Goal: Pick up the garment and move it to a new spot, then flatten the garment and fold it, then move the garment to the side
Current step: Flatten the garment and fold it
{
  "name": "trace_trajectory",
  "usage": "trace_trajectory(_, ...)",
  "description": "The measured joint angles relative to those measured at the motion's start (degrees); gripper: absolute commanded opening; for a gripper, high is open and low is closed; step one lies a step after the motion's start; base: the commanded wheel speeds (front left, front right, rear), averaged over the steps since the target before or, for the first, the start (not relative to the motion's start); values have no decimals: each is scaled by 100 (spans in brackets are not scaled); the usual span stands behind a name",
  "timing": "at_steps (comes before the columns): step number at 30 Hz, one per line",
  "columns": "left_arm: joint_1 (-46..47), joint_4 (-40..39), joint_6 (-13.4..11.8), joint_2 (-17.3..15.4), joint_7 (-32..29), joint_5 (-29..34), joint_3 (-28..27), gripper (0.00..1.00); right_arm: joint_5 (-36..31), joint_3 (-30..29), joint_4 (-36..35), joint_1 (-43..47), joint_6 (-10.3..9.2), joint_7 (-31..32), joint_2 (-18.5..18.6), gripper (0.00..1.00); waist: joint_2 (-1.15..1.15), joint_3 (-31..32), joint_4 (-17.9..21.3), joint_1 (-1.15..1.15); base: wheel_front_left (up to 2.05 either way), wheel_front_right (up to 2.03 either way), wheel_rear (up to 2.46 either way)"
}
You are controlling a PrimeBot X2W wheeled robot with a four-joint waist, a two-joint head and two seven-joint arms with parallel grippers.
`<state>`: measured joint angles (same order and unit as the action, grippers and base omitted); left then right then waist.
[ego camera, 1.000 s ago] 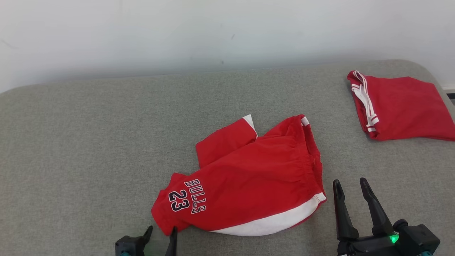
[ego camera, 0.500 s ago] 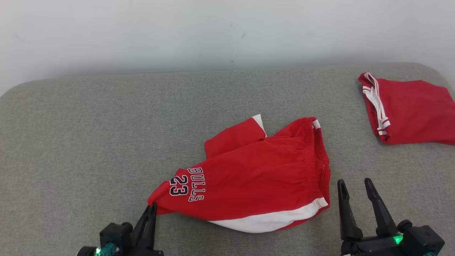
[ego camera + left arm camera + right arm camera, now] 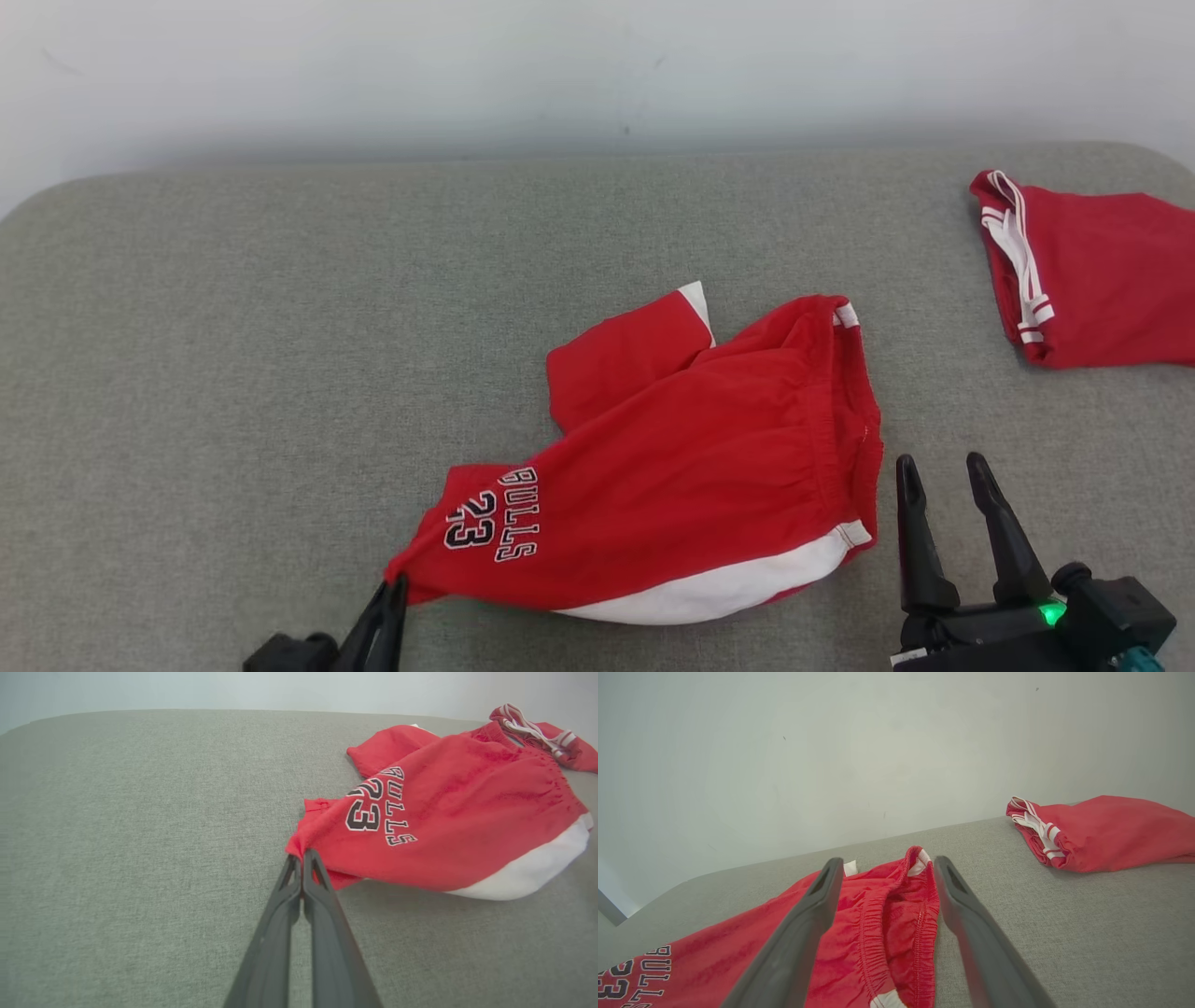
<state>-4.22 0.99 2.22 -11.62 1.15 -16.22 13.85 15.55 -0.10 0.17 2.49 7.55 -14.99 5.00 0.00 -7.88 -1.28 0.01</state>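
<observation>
Head view, from the left: a grey padded surface runs back to a pale wall. At the lower left, the left gripper is clamped on the bottom-left corner of the red shorts. In the left wrist view its fingers press side by side, with that red corner caught at their tips. The shorts lie crumpled near the middle of the surface. A "BULLS 23" print sits close to the pinched corner, a white band runs along the near edge, and the gathered waistband is at the right end. Just right of the waistband, the right gripper has its fingers apart, holding nothing. Well apart at the far right lies a folded red garment with white stripes.
</observation>
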Motion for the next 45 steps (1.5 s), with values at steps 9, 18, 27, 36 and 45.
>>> trace_trajectory(9, 1342, 601, 190, -193, 89, 238, 64, 0, -13, 100, 78, -313, 0, -10, 37, 100, 0, -196, 288, 0, 0, 0, 0)
trace_trajectory(18, 2622, 1960, 334, -361, 303, 151, -52, 0, -30, 75, 174, -502, 0, -10, 48, 100, 0, -507, 749, 0, 0, 0, 0)
trace_trajectory(27, 2910, 3066, 325, -247, 1009, 160, 14, 100, -43, -23, 225, -471, 0, -10, 22, 100, 0, -580, 954, 0, 0, 0, 0)
trace_trajectory(36, 2298, 2611, 175, -151, 1240, 12, -46, 100, -43, -40, 203, -291, 0, -11, 10, 100, 0, -366, 627, -1, 0, 0, 0)
trace_trajectory(45, 1829, 2158, 187, -91, 881, -185, 48, 100, -43, 9, 189, -252, 0, -11, 5, 100, 1, -321, 527, -1, 0, 0, 0)
